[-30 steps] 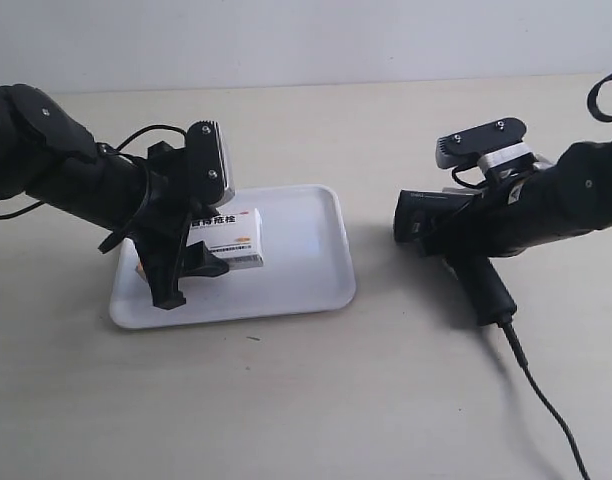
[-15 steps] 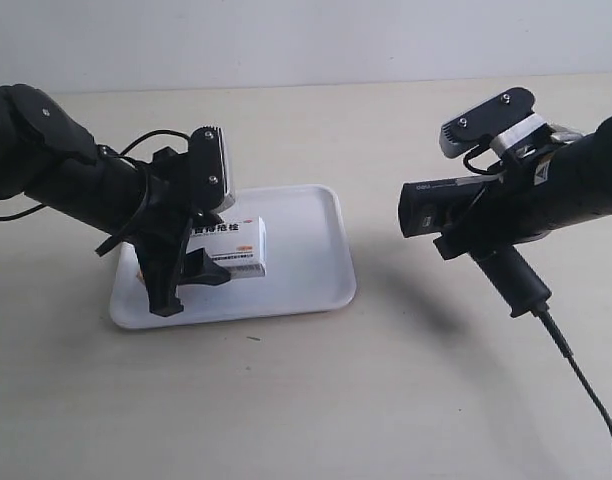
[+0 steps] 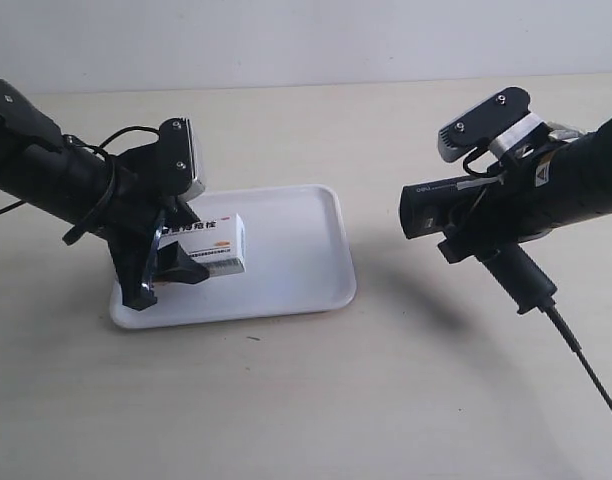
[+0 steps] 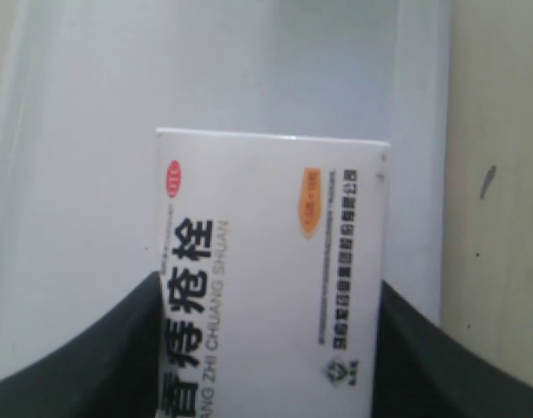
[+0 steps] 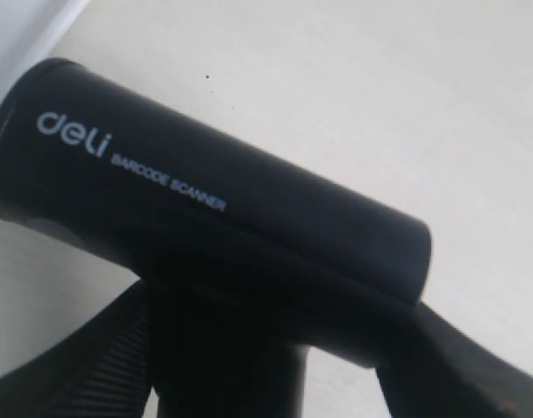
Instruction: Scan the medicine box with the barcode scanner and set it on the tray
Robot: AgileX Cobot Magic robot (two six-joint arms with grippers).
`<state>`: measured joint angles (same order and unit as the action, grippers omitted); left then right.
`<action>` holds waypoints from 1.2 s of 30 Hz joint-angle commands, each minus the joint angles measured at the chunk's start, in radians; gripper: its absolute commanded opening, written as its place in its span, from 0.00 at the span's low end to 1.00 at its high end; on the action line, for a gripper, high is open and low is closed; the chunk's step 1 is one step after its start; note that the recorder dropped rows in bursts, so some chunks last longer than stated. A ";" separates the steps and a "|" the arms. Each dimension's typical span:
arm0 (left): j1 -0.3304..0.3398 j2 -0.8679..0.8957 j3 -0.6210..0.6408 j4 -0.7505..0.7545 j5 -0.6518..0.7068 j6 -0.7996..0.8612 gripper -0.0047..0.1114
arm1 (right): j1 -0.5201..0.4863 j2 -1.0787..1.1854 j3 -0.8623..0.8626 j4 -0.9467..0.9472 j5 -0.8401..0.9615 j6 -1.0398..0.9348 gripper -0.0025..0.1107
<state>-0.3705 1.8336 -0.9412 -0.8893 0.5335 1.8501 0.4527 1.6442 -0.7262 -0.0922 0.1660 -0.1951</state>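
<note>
In the exterior view the left gripper (image 3: 176, 262), at middle left of the frame, is clamping the medicine box (image 3: 208, 243) over the left part of the tray (image 3: 304, 262), while at middle right the right gripper (image 3: 481, 232) is gripping the barcode scanner (image 3: 468, 222) above the table (image 3: 316, 400), its cable (image 3: 586, 375) trailing to the lower right. In the left wrist view the box is filling the lower centre, dark fingers (image 4: 423, 357) pressing on both long edges – whether it is touching the tray floor is hard to tell. It is looking like a light, thin carton that could crush, so holding it by the edges seems right. In the right wrist view the scanner's smooth head is crossing the frame, fingers closed below it.
</note>
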 commanded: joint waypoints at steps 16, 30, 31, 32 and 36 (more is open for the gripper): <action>-0.002 -0.007 -0.004 -0.288 0.002 0.144 0.04 | 0.002 0.041 -0.041 -0.039 -0.092 0.119 0.02; -0.002 0.157 -0.047 -0.430 -0.062 0.151 0.45 | 0.002 0.211 -0.041 -0.029 -0.218 0.330 0.15; -0.002 0.157 -0.047 -0.430 -0.059 0.124 0.58 | 0.002 0.211 -0.041 -0.029 -0.218 0.328 0.23; -0.002 0.157 -0.047 -0.430 -0.059 0.129 0.65 | 0.002 0.211 -0.041 -0.029 -0.218 0.328 0.30; -0.002 0.153 -0.047 -0.430 -0.028 0.111 0.87 | 0.002 0.211 -0.041 -0.025 -0.218 0.328 0.61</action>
<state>-0.3705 1.9892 -0.9848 -1.3091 0.4752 1.9774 0.4527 1.8546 -0.7579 -0.1258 -0.0259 0.1259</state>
